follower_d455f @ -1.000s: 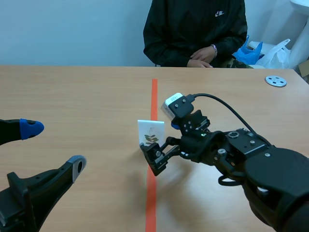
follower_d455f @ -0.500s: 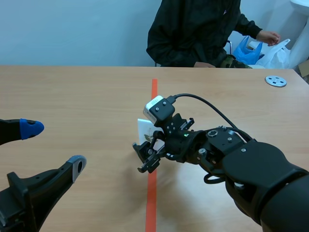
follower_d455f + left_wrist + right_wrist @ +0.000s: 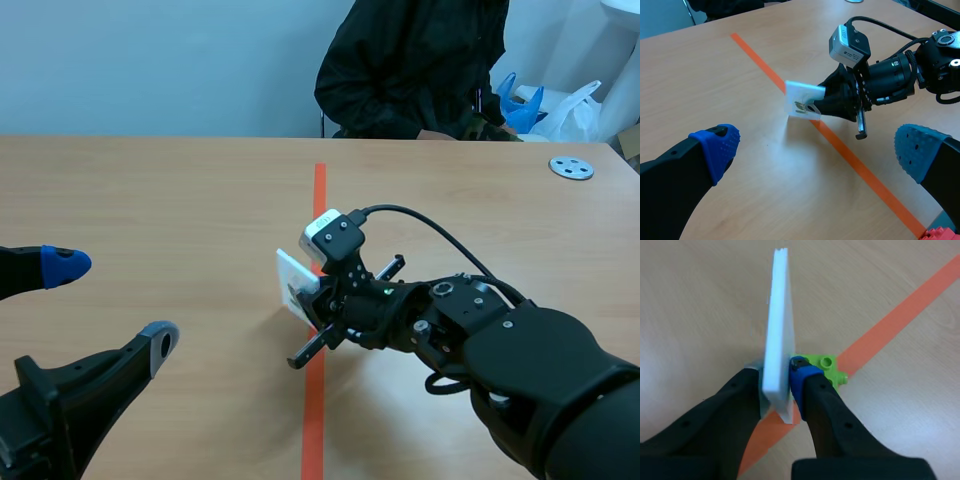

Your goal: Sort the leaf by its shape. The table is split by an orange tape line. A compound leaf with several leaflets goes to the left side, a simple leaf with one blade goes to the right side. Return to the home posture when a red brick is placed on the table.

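The tabletop is running away toward a person who is sitting at its far edge, and an orange tape line is dividing it down the middle. The right arm is reaching in to that line. The right gripper is holding a white leaf card, its jaws clamped on the card's lower end. The card is tilting over the left edge of the tape, and the small leaf print is too small to classify. The left gripper is hovering low on the left side with its jaws wide apart and nothing between them. A green studded brick is lying on the tape just beyond the right gripper. A grey disc is lying at the far right. A red studded corner is showing beside the left gripper.
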Controlling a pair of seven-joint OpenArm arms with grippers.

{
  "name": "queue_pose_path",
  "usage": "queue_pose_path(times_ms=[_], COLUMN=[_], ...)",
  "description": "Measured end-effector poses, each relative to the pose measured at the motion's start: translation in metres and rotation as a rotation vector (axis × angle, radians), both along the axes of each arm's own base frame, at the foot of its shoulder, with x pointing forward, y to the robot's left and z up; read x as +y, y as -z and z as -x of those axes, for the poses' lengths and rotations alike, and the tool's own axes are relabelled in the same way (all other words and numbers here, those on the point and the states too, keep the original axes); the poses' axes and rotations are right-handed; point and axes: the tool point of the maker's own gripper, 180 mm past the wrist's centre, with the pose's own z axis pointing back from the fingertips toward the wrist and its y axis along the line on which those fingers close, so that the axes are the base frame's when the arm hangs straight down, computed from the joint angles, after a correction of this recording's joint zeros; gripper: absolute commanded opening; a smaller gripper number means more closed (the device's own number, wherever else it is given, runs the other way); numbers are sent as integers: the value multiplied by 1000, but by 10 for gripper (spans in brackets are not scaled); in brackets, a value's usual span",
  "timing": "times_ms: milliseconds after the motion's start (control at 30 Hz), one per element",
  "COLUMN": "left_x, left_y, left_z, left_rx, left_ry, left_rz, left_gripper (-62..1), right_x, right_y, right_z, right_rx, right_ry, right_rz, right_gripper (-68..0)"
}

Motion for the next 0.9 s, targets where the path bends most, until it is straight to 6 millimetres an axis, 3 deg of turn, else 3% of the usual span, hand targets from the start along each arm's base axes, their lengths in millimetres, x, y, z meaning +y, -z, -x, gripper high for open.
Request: queue_pose_path(times_ms=[200,333,467,633,900], left_x=[0,0,0,0,0], left_y=[0,0,0,0,0], left_z=[0,0,0,0,0], left_rx=[0,-1,-1,-1,-1], left_ry=[0,0,0,0,0], left_rz=[0,0,1,1,1], left_gripper=[14,14,14,14,14], right_x=[1,2,-12,-50,-148], right_y=[-5,-29,-58,-84,-103], right_z=[-2,-11,-23,-30,-44], right_rx=[-15,-81,-125,-122,-135], right_ry=[-3,-14,30,151,395], right_rz=[-3,-5,-37,-91,-85], right_gripper=[-655,-655,-655,-655,-655])
